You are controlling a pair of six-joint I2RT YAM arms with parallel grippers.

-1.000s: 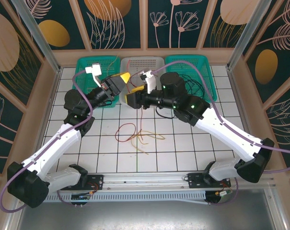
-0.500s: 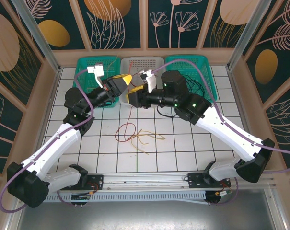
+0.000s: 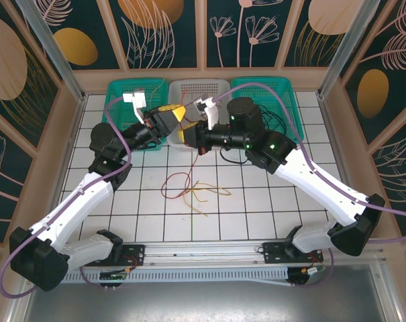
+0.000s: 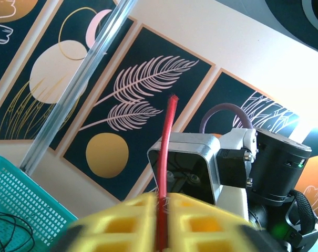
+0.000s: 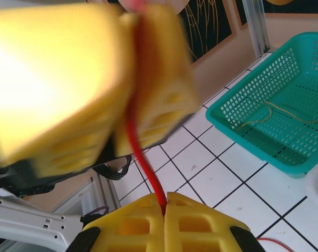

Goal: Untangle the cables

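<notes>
A red cable (image 4: 168,147) runs upright between the yellow fingers of my left gripper (image 4: 161,198), its free end poking above them. The jaws are opening around it. Just below, my right gripper (image 5: 165,202) is shut on the same red cable (image 5: 143,157), which leaves its closed seam and rises to the left gripper's fingers (image 5: 164,100). From above, the left gripper (image 3: 176,113) and right gripper (image 3: 182,135) meet in front of the white basket (image 3: 199,88). The red cable (image 3: 176,180) hangs to a loop on the table, crossing pale yellow cables (image 3: 209,191).
A teal basket (image 3: 122,94) stands at the back left. Another teal basket (image 3: 280,90) at the back right holds black cables (image 3: 270,122). The left basket (image 5: 277,126) holds a pale yellow wire. Both arms reach over the tiled table (image 3: 270,201).
My right gripper has closed onto the red cable just under the left gripper and shifted slightly toward it. The left arm has stayed almost still.
</notes>
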